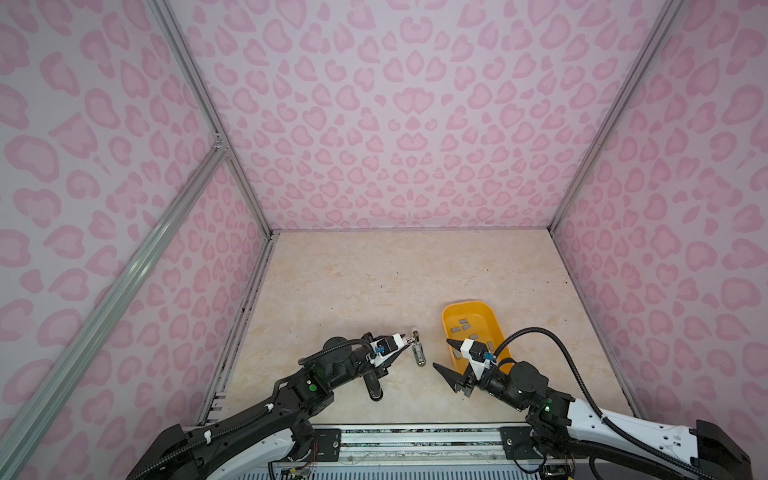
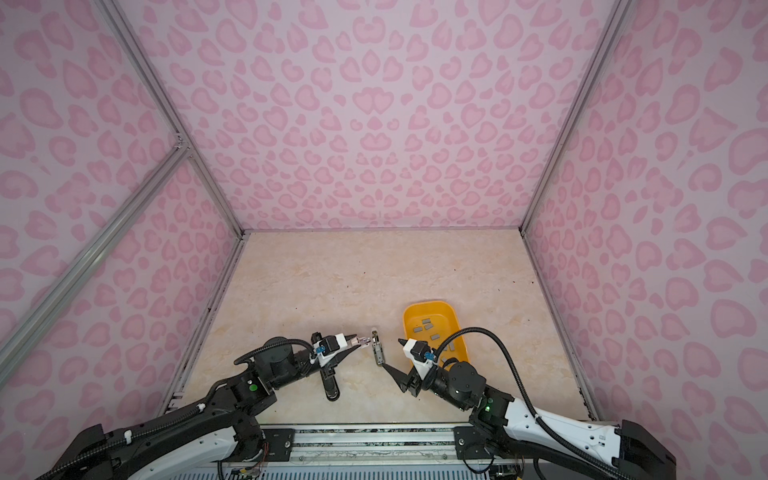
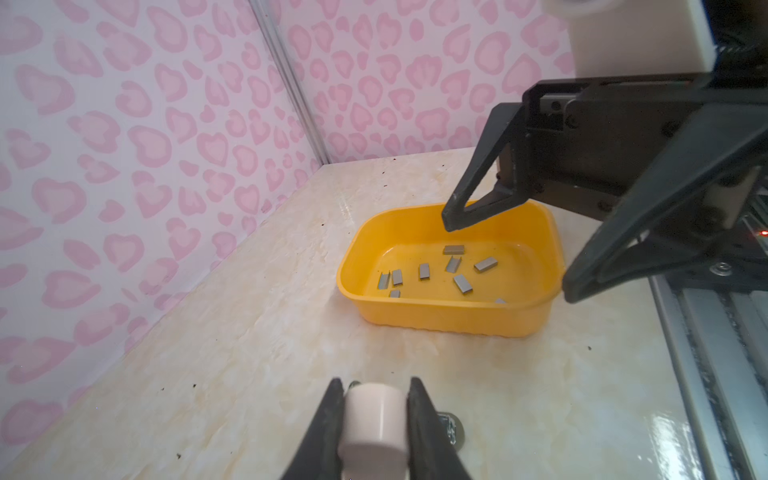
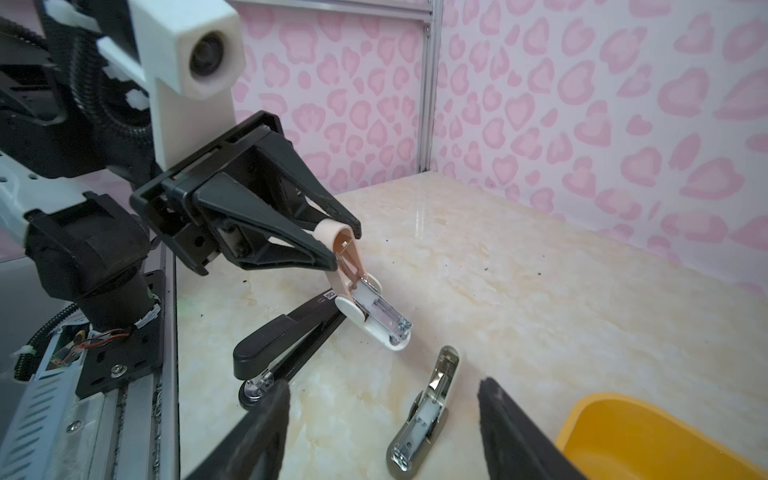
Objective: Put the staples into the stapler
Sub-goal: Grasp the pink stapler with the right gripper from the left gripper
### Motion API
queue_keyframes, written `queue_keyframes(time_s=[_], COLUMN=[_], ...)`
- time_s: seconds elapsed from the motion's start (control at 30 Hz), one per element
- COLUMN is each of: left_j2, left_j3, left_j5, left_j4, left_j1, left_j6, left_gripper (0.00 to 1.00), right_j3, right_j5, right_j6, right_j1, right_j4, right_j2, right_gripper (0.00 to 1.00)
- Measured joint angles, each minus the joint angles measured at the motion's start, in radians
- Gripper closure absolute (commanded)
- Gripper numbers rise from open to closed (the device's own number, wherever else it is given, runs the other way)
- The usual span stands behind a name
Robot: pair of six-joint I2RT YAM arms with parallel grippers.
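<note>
Left of centre on the cream marble-look tabletop [image 1: 374, 282]: long black plastic stapler [image 1: 372, 386], lying flat, closed, partly under the left arm. Left gripper [image 4: 345, 246] next to the right, jaws narrow, pinched on the pink-beige lid of a small white plastic stapler [image 4: 376, 316]. Lid is swung up and open, clear magazine channel exposed, and no strip can be made out in it. The white base slopes down in the air, clear of the black stapler.

Next right: small silver metal stapler with a cream base [image 1: 419, 354], flat on the table, apart from both grippers, between the white stapler and the right gripper.

Right gripper [image 1: 441, 353] has jaws spread wide and holds nothing. It hovers over the table just beside the near-left corner of the tub.

Far right: yellow plastic rectangular tub [image 3: 436, 320], upright on the table. Small flat grey metal staple strips [image 3: 424, 271] are all loose on its floor, scattered at mixed angles, nine showing in the left wrist view. In both top views the right wrist camera block hides the tub's near part
</note>
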Motion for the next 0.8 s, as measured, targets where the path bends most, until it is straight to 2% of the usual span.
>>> queue_keyframes(time_s=[0.17,0.3,0.57,0.8], left_j2=[-0.002,0.002,0.056,0.061], left_j3=[0.032,0.05,0.11,0.117], left_j5=[0.105,0.193,0.278,0.32], left_j4=[-0.04,-0.102,-0.19,-0.234], left_j1=[-0.003,-0.027,-0.071,-0.082], left_j6=[0.033,0.077,0.138,0.162], left_gripper=[0.97,0.97,0.97,0.97], right_j3=[-0.037,-0.02,0.0,0.045], right_j5=[-0.092,-0.111,-0.181,-0.217], right_j6=[-0.092,-0.121,-0.146,-0.163], right_j1=[0.005,0.008,0.008,0.011], right_j4=[0.02,0.003,-0.022,-0.027], right_j2=[-0.076,-0.073,-0.019,0.117], right_gripper=[0.32,0.26,0.26,0.29])
